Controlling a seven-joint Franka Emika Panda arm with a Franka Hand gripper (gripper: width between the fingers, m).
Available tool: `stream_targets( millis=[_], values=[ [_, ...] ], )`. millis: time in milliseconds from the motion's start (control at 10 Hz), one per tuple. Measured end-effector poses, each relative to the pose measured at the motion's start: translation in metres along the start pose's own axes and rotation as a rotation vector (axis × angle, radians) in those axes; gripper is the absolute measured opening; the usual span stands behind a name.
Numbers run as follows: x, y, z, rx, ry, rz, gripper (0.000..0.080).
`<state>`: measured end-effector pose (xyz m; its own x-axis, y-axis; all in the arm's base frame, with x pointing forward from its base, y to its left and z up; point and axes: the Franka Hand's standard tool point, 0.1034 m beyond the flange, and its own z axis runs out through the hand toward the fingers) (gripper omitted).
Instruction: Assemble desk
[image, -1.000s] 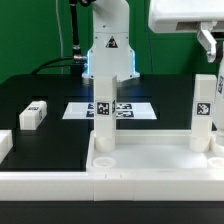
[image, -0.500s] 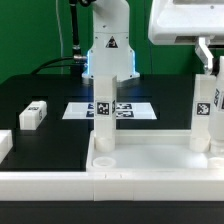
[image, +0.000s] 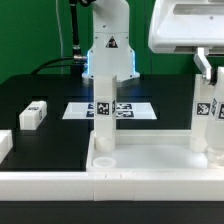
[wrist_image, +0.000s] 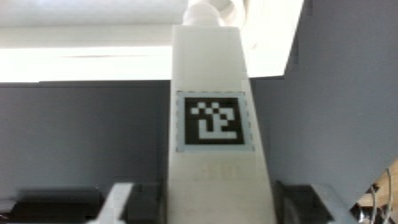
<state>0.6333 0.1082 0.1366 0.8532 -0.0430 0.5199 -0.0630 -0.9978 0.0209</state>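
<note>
The black worktop (image: 40, 90) carries everything, and nearest the exterior camera lies the white desk top (image: 150, 176), a rimmed tray with sockets in its corners. Beyond it the marker board (image: 78, 110) lies flat on the worktop. Two tagged legs stand upright in the tray's far sockets. The standing leg (image: 205, 115) is on the exterior view's right and the second leg (image: 102, 120) towards its left. A loose leg (image: 33, 114) lies well apart on the worktop, on the exterior view's left. The pincer (image: 205, 66) hangs right at the top of another leg. In the wrist view that leg (wrist_image: 210, 90) fills the middle, and the fingers (wrist_image: 121, 200) show as pale strips on either side. We therefore judge the pincer closed on that leg. The risk, as we see it, lies in the lowering. If the leg meets the tray askew, it could tip in the grip or drag the light tray sideways. We cannot tell how firmly the leg sits, so a slack grip might slip on the smooth plastic.
</note>
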Motion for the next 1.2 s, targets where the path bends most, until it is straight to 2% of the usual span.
stream_targets(
  millis=[300, 700, 1200],
  values=[
    [-0.0015, -0.0052, 0.0018, 0.004, 0.001, -0.008, 0.0289],
    [-0.0071, -0.0053, 0.008, 0.0, 0.0, -0.016, 0.0289],
    [-0.0056, -0.0067, 0.0106, 0.004, 0.028, -0.021, 0.0291]
  ],
)
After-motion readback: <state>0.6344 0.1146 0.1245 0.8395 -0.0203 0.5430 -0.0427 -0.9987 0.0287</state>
